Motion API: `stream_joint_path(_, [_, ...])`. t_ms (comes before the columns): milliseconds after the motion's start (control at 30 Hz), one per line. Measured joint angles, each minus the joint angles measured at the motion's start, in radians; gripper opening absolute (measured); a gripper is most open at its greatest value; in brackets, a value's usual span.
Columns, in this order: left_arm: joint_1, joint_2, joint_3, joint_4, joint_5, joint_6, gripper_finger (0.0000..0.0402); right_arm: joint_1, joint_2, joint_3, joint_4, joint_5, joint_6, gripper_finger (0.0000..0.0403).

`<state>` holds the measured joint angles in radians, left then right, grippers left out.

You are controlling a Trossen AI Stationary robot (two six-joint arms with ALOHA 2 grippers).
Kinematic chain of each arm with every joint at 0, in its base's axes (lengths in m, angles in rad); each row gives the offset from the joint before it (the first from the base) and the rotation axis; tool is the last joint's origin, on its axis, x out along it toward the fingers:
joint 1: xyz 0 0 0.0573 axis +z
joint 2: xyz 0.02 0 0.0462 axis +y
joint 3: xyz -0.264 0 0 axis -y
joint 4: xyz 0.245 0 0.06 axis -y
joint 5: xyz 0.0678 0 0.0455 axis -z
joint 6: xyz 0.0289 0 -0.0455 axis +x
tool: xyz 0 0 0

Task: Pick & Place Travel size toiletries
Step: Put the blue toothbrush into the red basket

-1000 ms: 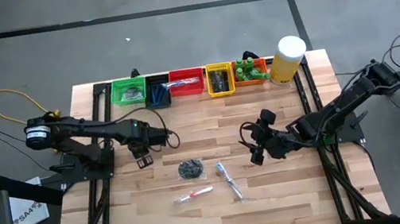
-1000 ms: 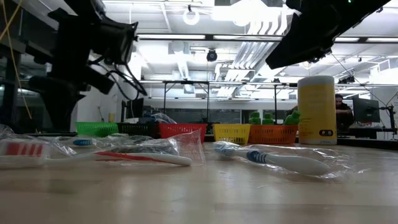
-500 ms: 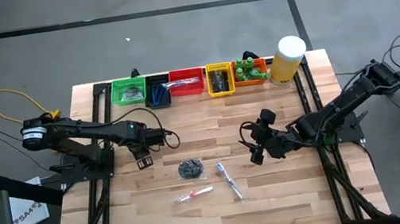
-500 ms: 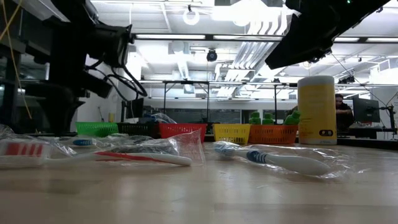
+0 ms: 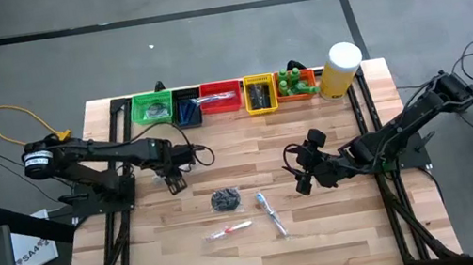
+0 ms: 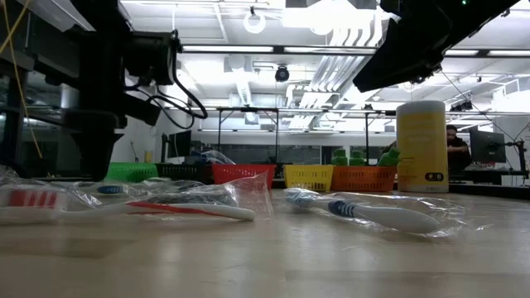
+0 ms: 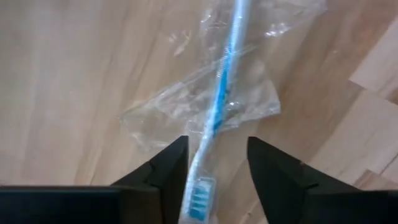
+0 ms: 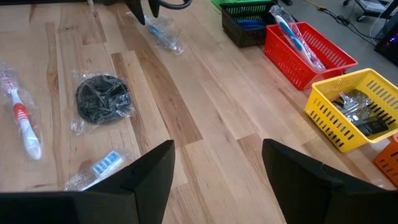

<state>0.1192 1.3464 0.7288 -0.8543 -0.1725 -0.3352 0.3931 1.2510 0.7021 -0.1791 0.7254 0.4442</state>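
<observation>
My left gripper (image 5: 175, 182) hangs over the table's left half, open. In the left wrist view its two fingers (image 7: 217, 140) stand on either side of the brush-head end of a blue toothbrush (image 7: 224, 81) in clear wrap, which lies on the wood (image 8: 160, 30). Whether the fingers touch it, I cannot tell. My right gripper (image 5: 304, 179) waits open (image 8: 217, 144) above the table's right half. A wrapped dark disc pack (image 5: 224, 198), a red-and-white toothbrush (image 5: 228, 232) and a blue-and-white toothbrush (image 5: 271, 214) lie flat near the middle.
A row of bins lines the far edge: green (image 5: 153, 108), dark (image 5: 186, 112), red (image 5: 220, 97) with a toothbrush inside, yellow (image 5: 259, 93), and orange (image 5: 298, 85) with green bottles. A pale-yellow cylinder (image 5: 341, 68) stands beside them. Bare wood stretches between the bins and the loose items.
My left gripper has shifted a little toward the table's far right and its wrist has turned more upright. The right arm and the loose items have kept still.
</observation>
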Motion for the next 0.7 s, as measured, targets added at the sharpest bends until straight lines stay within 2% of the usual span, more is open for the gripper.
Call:
stream_joint_path(100, [0.023,0.012,0.0,0.01,0.003,0.015,0.0189,0.0,0.0,0.0,0.0,0.0,0.0,0.0236])
stream_joint_path(200, [0.047,0.023,0.0,0.045,0.037,0.045,0.0198,0.0,0.0,0.0,0.002,0.0,0.0,0.0236])
stream_joint_path(400, [0.058,0.071,0.0,0.083,0.066,0.095,0.0185,0.0,0.0,0.0,0.002,0.0,0.0,0.0236])
stream_joint_path(700, [0.058,0.145,0.006,0.077,0.063,0.073,0.0161,0.0,0.0,0.0,0.002,0.0,0.0,0.0236])
